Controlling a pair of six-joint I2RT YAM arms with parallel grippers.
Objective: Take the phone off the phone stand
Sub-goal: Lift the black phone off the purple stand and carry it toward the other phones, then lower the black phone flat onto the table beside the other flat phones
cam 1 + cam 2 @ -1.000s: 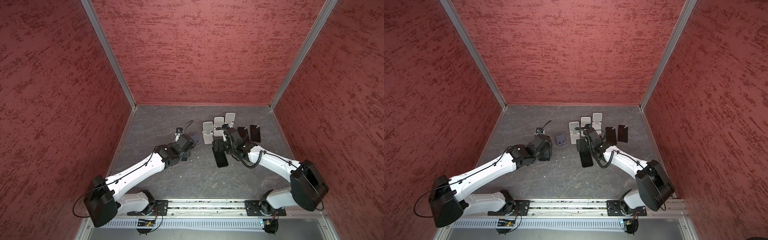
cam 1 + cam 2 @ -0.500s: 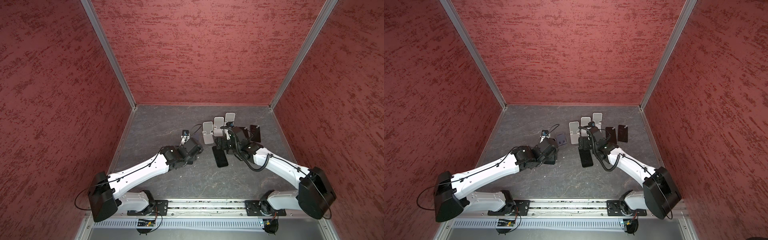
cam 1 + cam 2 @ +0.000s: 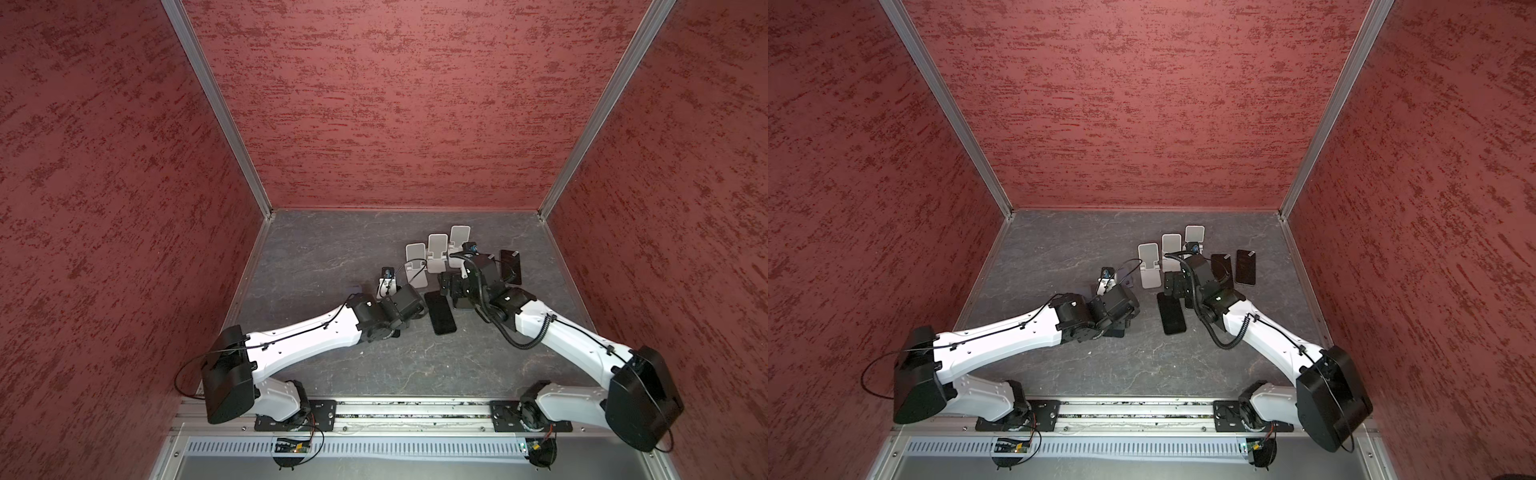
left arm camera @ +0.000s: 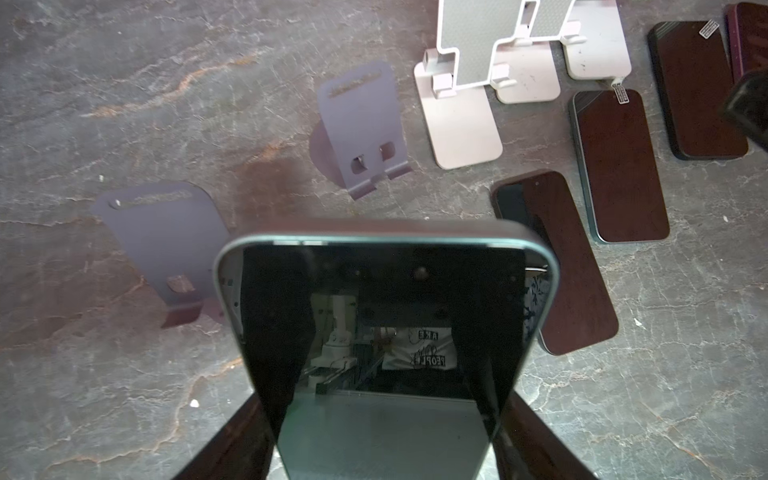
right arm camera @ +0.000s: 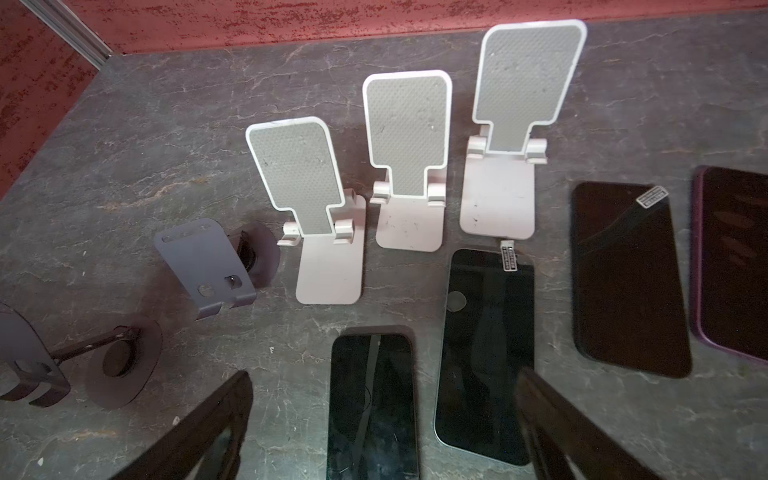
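Left wrist view: your left gripper (image 4: 386, 399) clamps the green-edged phone (image 4: 386, 311); right gripper (image 5: 384, 378) spread, empty. Slick edges may slip, striking the flat phone (image 4: 557, 262).

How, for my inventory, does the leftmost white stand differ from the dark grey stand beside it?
The white stand is taller with a textured grey back; the dark grey stand is shorter and plain. The white stand's base is rectangular, the dark grey stand's round. Both are empty, with two front lips.
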